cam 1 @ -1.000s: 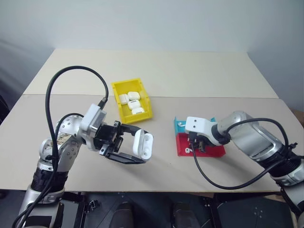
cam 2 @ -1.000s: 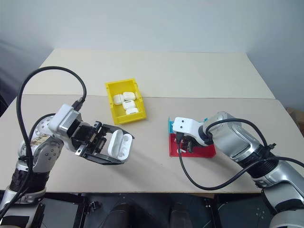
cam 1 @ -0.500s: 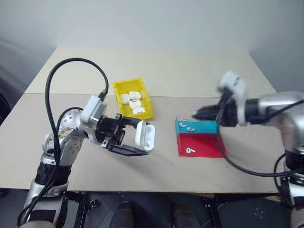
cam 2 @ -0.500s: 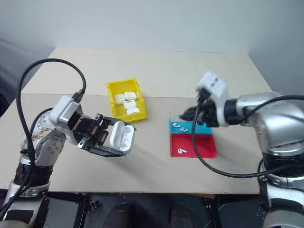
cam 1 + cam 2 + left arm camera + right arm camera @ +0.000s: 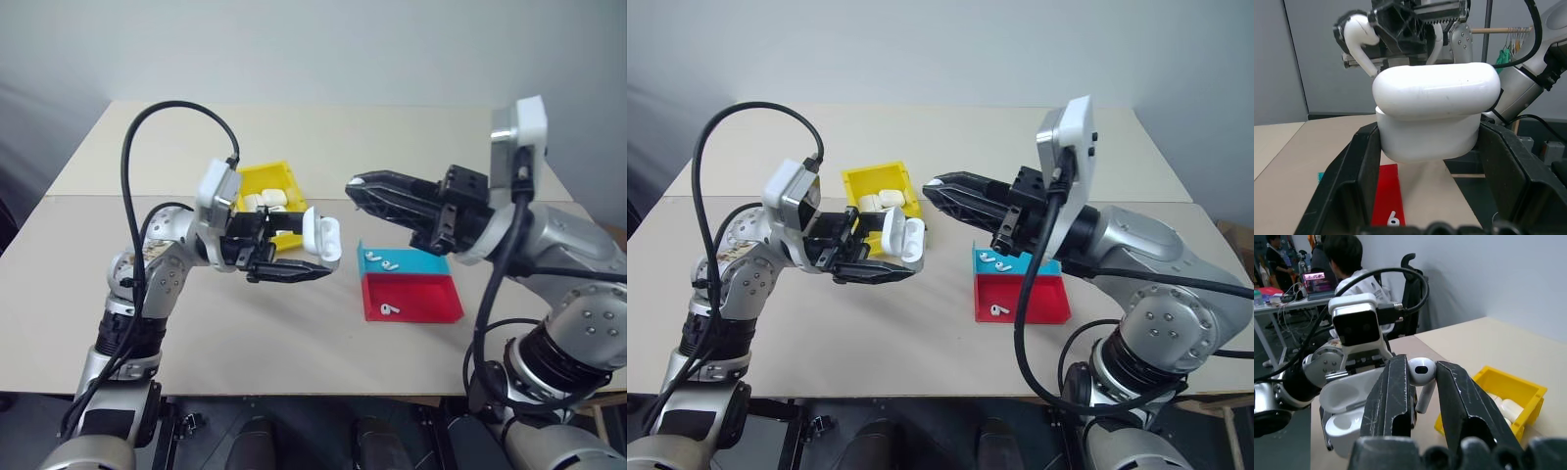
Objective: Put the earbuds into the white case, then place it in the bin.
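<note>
My left gripper (image 5: 312,253) is shut on the white case (image 5: 321,238), held above the table with its lid flipped open. The case (image 5: 1435,112) sits between the two black fingers (image 5: 1359,169). My right gripper (image 5: 355,186) is raised and points left toward the case, a short gap away. It is shut on one earbud (image 5: 1421,374), whose stem hangs down between the pads. That earbud (image 5: 1359,36) hangs just beyond the case. The yellow bin (image 5: 263,175) stands behind the left gripper and holds several white cases (image 5: 880,201).
A teal tray (image 5: 421,264) with two earbuds (image 5: 384,260) lies right of centre. A red tray (image 5: 426,299) with one earbud (image 5: 389,309) adjoins it on the near side. Black cables loop over both arms. A person sits at a desk in the right wrist view's background.
My right gripper rose from the red tray with an earbud and swung left, now pointing at the case. My left gripper lifted the open case slightly up and toward the middle.
</note>
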`<state>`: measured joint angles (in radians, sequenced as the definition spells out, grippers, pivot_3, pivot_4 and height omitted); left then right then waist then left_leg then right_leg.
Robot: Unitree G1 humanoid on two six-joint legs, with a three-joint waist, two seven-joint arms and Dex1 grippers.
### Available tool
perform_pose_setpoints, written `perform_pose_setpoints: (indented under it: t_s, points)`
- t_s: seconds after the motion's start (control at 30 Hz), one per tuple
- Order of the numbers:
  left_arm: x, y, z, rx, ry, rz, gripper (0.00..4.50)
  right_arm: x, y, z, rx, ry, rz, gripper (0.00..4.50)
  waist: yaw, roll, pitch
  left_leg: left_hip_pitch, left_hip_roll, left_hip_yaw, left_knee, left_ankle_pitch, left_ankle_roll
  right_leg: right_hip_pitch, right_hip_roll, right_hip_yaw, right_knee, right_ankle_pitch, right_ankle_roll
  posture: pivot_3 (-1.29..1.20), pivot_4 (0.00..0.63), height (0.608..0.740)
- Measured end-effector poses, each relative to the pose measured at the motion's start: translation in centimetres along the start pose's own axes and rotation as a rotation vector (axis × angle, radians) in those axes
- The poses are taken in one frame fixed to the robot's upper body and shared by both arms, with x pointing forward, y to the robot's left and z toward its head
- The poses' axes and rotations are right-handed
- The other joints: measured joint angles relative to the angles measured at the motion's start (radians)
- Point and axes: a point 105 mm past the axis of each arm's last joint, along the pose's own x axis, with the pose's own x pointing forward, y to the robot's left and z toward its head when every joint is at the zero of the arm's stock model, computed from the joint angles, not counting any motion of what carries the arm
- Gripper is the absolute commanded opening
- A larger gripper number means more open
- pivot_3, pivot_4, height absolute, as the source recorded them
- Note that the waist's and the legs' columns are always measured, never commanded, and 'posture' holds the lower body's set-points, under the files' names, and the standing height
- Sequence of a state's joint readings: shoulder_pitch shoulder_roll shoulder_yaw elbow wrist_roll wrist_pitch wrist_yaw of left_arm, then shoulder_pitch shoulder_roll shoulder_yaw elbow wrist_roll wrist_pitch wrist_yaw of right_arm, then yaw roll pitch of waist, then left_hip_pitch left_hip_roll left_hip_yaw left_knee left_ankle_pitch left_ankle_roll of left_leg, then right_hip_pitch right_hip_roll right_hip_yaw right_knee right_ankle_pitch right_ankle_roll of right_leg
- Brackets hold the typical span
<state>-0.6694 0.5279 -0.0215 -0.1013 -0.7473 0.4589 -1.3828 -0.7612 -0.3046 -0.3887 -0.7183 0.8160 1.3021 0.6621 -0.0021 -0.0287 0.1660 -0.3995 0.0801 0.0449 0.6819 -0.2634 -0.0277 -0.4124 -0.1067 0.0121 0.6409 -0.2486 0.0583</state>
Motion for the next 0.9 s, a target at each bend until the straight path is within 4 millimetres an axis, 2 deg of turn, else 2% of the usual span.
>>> perform_pose_setpoints:
  t_s: [0.17,0.47,0.9]
  points:
    - [0.3,0.1,0.3,0.012,-0.004,-0.005,2.73,0.4,0.6,-0.9,0.005,0.025,0.027,0.62,-0.001,0.0,0.0,-0.001,0.0,0.0,0.0,0.0,0.0,0.0,0.0,0.0,-0.001,0.0,0.0,0.0,0.15,0.74]
    - [1.1,0.5,0.5,0.027,-0.013,-0.014,2.73,0.7,1.1,-1.2,-0.033,0.038,0.044,0.62,-0.01,0.0,0.0,0.0,0.0,0.0,0.0,0.0,0.0,0.0,0.0,0.0,-0.001,0.0,0.0,0.0,0.15,0.74]
    - [2.0,-0.1,0.3,0.013,-0.003,-0.057,2.73,-0.8,1.5,-1.5,-0.068,0.012,0.051,0.62,-0.01,0.0,0.0,0.0,0.0,0.0,0.0,0.0,0.0,0.0,0.0,0.0,-0.001,0.0,0.0,0.0,0.15,0.74]
